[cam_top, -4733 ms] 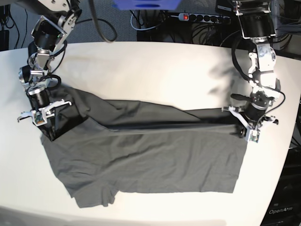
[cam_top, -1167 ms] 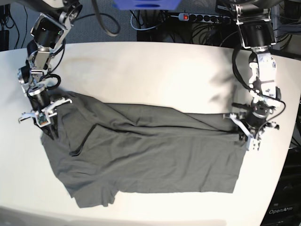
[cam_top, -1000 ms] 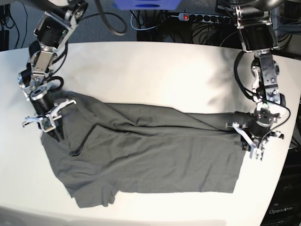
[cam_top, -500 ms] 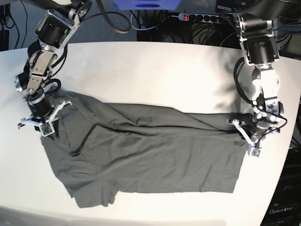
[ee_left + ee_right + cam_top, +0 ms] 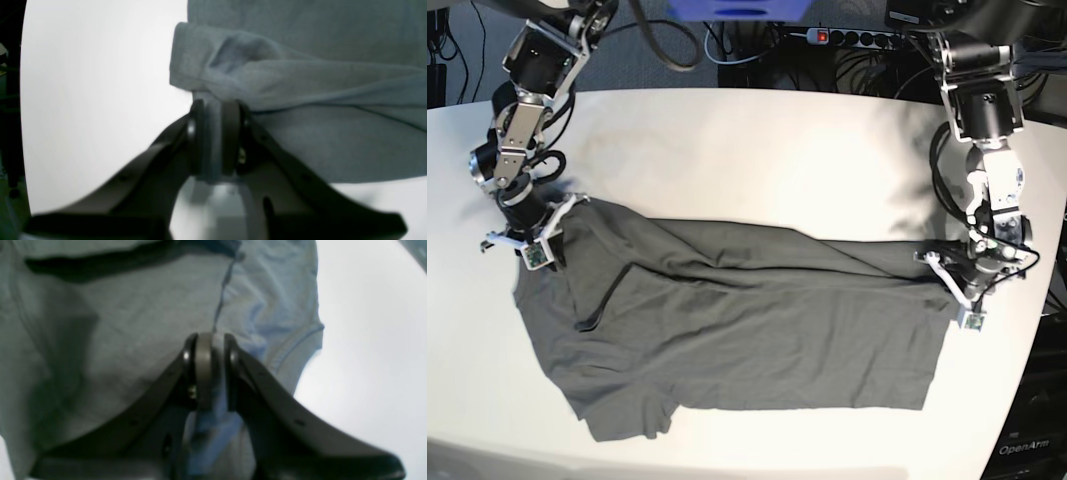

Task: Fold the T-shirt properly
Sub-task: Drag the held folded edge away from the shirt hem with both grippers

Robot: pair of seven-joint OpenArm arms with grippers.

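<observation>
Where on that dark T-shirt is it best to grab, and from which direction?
At its two far corners, from above, much as now. The T-shirt lies flat and wide on the table, so pinching thin doubled cloth at opposite ends probably lets it be lifted evenly. The left gripper is shut on the folded hem corner; the right gripper is shut on cloth by the sleeve.
</observation>
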